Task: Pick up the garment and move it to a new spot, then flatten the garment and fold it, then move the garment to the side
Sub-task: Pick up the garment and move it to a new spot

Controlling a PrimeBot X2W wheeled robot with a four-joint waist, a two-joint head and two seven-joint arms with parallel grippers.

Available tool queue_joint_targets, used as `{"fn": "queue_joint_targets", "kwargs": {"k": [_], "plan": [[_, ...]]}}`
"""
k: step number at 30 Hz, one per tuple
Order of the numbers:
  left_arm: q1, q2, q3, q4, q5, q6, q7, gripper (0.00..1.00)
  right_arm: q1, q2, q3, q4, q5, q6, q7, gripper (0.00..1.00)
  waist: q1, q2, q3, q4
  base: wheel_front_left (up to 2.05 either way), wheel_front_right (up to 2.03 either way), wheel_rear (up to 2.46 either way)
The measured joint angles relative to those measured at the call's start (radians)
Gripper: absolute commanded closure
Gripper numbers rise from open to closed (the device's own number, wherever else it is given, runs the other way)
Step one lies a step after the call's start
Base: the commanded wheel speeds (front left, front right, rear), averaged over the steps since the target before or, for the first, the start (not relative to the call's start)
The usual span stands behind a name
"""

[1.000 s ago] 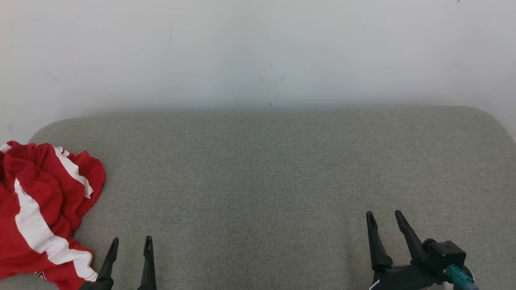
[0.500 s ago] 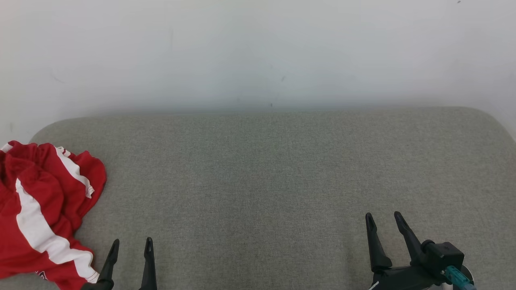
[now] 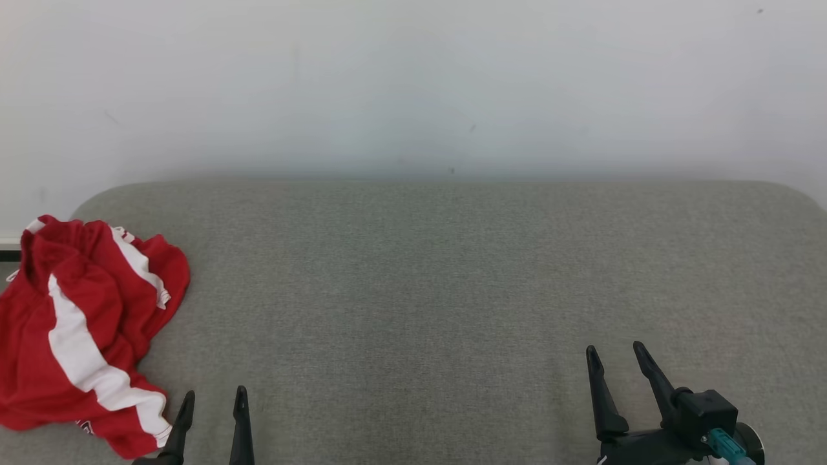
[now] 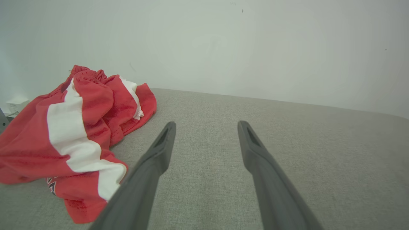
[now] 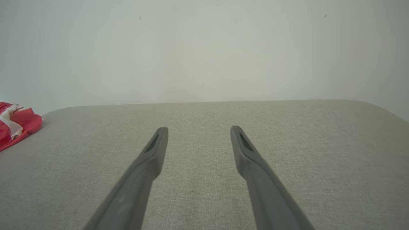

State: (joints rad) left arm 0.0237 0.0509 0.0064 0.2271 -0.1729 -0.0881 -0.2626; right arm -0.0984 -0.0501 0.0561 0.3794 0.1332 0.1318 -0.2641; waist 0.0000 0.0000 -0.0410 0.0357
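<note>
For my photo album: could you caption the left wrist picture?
Open left hand hovers over the grey cushion, beside a crumpled red-and-white garment.

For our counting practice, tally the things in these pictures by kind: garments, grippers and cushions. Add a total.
Garment, red with white stripes: 1
Grippers, the left gripper and the right gripper: 2
Cushion, grey: 1
Total: 4
</note>
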Motion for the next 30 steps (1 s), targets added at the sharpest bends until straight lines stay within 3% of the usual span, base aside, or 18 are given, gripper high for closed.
{"fn": "queue_joint_targets", "kwargs": {"k": [12, 30], "plan": [[0.022, 0.0, 0.019, 0.0, -0.001, -0.001, 0.0, 0.0, 0.02, 0.0, 0.014, 0.008, 0.007, 0.0, 0.0, 0.0, 0.0, 0.0, -0.018, 0.1, 0.0, 0.0, 0.0], [0.057, 0.004, 0.062, 0.018, 0.022, -0.017, 0.0, 0.0, 0.037, 0.0, 0.059, 0.015, 0.061, 0.0, 0.0, 0.0, -0.0001, 0.0, -0.047, 0.337, 0.0, 0.0, 0.0]]}}
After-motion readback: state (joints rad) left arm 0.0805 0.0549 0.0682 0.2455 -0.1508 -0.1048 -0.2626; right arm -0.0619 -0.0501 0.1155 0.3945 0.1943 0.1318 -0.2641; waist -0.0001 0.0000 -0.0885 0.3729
